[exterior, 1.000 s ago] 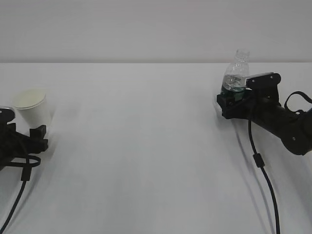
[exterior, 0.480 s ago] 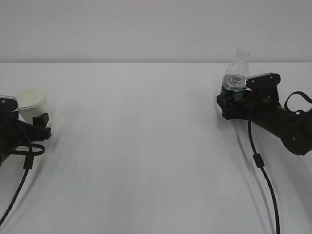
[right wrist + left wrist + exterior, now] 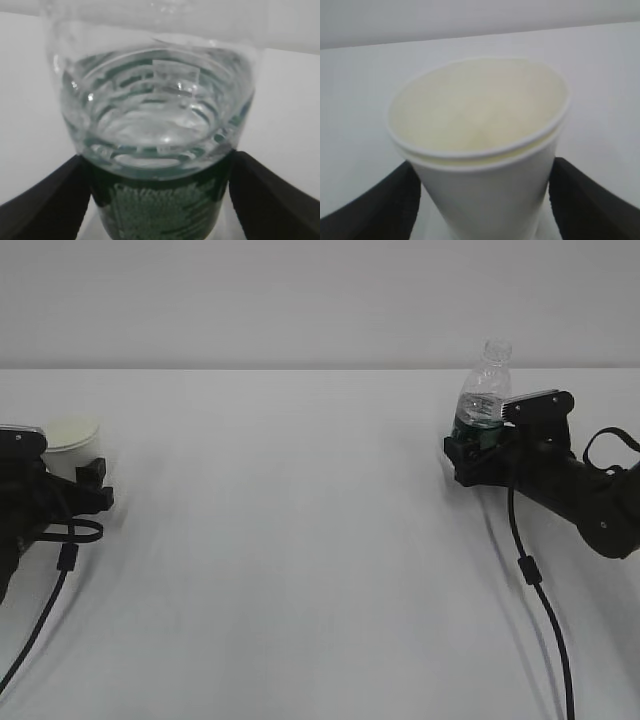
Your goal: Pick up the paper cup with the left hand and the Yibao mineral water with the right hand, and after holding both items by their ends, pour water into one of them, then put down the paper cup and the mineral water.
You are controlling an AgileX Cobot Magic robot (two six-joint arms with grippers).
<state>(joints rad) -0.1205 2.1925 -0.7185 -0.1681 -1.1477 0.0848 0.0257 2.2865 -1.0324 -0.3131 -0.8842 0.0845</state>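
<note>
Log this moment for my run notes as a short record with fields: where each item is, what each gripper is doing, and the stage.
paper cup: upright at the table's far left, open end up, looks empty
left hand: fingers flank the cup's lower body; contact unclear
Yibao mineral water: upright at the right, no cap, partly filled
right hand: fingers on both sides of the green label band
table: white
stage: both items still upright, no pouring yet
</note>
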